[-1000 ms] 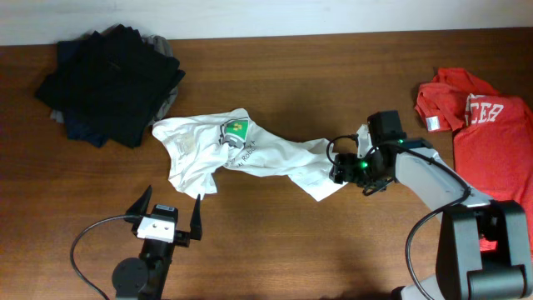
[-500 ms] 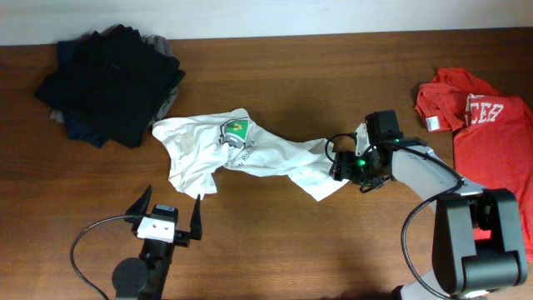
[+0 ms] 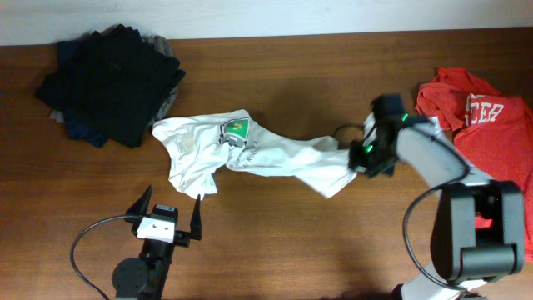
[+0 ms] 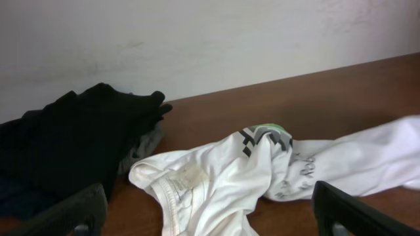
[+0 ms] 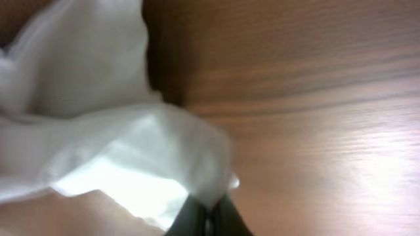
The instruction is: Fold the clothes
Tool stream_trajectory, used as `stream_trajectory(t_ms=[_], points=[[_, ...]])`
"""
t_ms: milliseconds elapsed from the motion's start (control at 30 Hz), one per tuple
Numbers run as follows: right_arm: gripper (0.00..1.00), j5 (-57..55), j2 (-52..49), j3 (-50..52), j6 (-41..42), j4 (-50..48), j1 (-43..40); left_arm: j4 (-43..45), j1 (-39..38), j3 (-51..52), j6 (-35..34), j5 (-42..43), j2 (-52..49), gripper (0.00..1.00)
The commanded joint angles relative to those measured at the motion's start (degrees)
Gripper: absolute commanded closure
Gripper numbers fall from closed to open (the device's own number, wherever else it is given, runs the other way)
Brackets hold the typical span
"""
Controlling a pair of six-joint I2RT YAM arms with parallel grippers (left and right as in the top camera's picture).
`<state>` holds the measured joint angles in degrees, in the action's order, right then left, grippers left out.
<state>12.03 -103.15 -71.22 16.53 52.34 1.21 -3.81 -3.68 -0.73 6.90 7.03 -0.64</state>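
A: What is shown from overhead?

B: A white T-shirt (image 3: 250, 154) is seen stretched in a crumpled band across the middle of the wooden counter (image 3: 333, 250), with its green badge turned up. Its right end is met by the right end effector (image 3: 358, 160), but the grip itself is masked by the wrist body. The left end effector (image 3: 170, 210) is set near the front edge, spread wide and holding nothing, just short of the shirt's lower left fold. A pile of dark garments (image 3: 112, 83) is laid at the far left. A red T-shirt (image 3: 487, 125) is cut off by the right edge.

A: And from the left wrist?

B: The shirt's collar and badge are seen ahead, the lettering too small to be read. Only the two fingertips (image 4: 75, 213) are caught, in the bottom corners, far apart. The dark pile is partly cropped at the left.

A: The right wrist?

B: The picture is blurred. The left side is filled by white cloth, and an edge of it is pinched between dark fingers (image 5: 190, 221) brought together at the bottom edge, largely cropped. Which part of the shirt is held cannot be told.
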Motion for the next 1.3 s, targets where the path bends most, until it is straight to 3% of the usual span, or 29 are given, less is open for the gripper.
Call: stream_trajectory(t_ms=[0,200,233,300,333,667,933,1067,1167,1267], points=[[0.96,-15.5,1.0,-17.0,0.3,11.1,-4.9,-0.2,0.2,0.2,0.9,0.5,0.3,0.01],[0.96,-21.5,1.0,-43.4,2.9,28.0,-15.2,-0.2,0.2,0.2,0.9,0.5,0.3,0.01],[0.92,-20.5,1.0,-46.2,3.0,29.0,-16.5,-0.2,0.2,0.2,0.9,0.5,0.3,0.01],[0.23,-17.7,1.0,-51.2,2.3,30.8,-18.8,-0.2,0.2,0.2,0.9,0.5,0.3,0.01],[0.02,-16.7,1.0,-52.3,1.6,31.3,-19.3,-0.2,0.2,0.2,0.9,0.5,0.3,0.01],[0.01,-8.1,0.7,-49.8,0.9,33.0,-17.9,-0.2,0.2,0.2,0.9,0.5,0.3,0.01],[0.02,-2.2,0.6,-40.5,-3.0,30.6,-7.0,-0.2,0.2,0.2,0.9,0.5,0.3,0.01],[0.02,-11.5,0.5,-38.5,-0.7,25.3,-4.1,-0.2,0.2,0.2,0.9,0.5,0.3,0.01],[0.02,-26.1,0.6,-38.5,7.7,24.4,-7.1,-0.2,0.2,0.2,0.9,0.5,0.3,0.01],[0.02,-30.8,0.6,-38.5,8.4,25.0,-11.9,-0.2,0.2,0.2,0.9,0.5,0.3,0.01]])
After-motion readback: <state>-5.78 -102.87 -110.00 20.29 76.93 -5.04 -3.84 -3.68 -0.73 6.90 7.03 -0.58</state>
